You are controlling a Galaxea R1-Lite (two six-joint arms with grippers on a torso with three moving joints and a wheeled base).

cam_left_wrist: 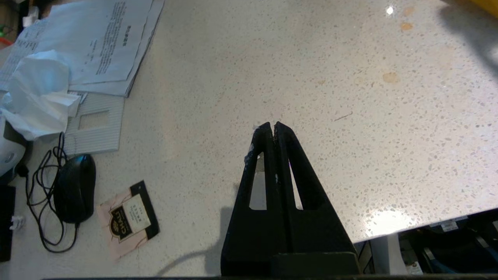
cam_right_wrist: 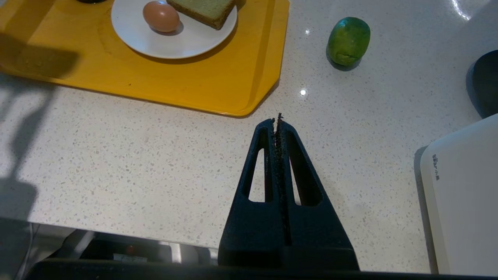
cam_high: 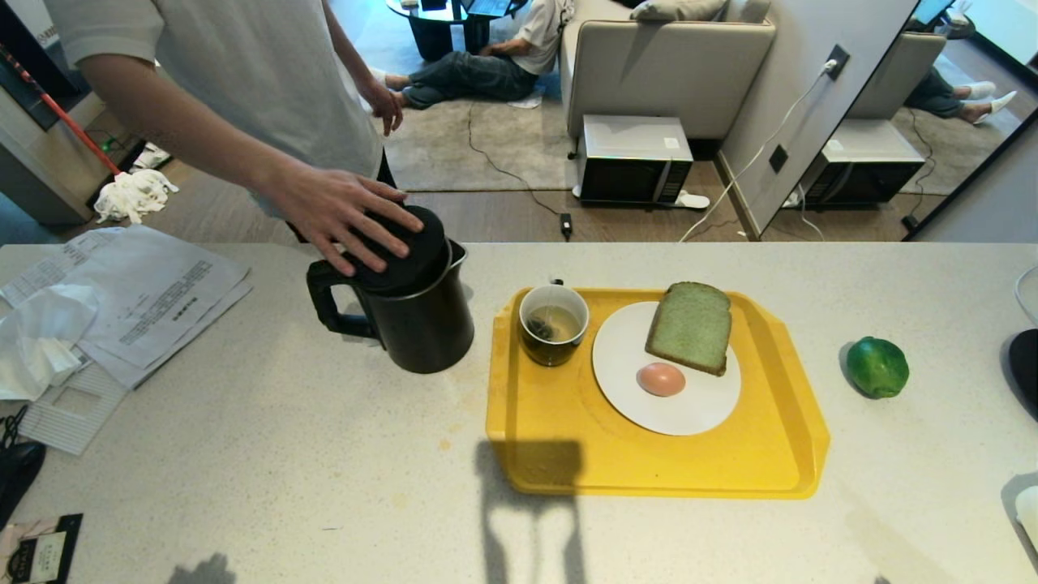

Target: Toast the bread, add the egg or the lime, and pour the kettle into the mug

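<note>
Speckled white countertop [cam_high: 268, 454] filled the near part of the head view, with neither robot arm in that view. From the left wrist view, the left gripper [cam_left_wrist: 272, 126] hung over bare counter near its front edge, its black fingers pressed together and holding nothing. From the right wrist view, the right gripper [cam_right_wrist: 277, 118] hung over the counter just short of the yellow tray's near corner, fingers likewise pressed together and empty.

Seen from the head camera, the yellow tray [cam_high: 649, 462] sat just right of centre. On it, a white plate [cam_high: 689, 410] carried the slice of green bread [cam_high: 691, 327] at its twelve o'clock, overhanging the rim, and the egg [cam_high: 661, 379] just below, at the bread's seven o'clock. The mug [cam_high: 553, 324] stood on the tray at the plate's nine o'clock, just beside it, with pale liquid and a tea bag inside. The lime [cam_high: 877, 367] lay on the counter at the tray's three o'clock, apart from it.

At the tray's nine o'clock stood the black kettle [cam_high: 413, 316], handle pointing away from the tray. A person's hand [cam_high: 340, 215] rested flat on its lid. Papers [cam_high: 138, 300] and a crumpled tissue [cam_high: 40, 341] lay at the far left, near a black computer mouse [cam_left_wrist: 74, 188] and a tea sachet [cam_left_wrist: 130, 217].
</note>
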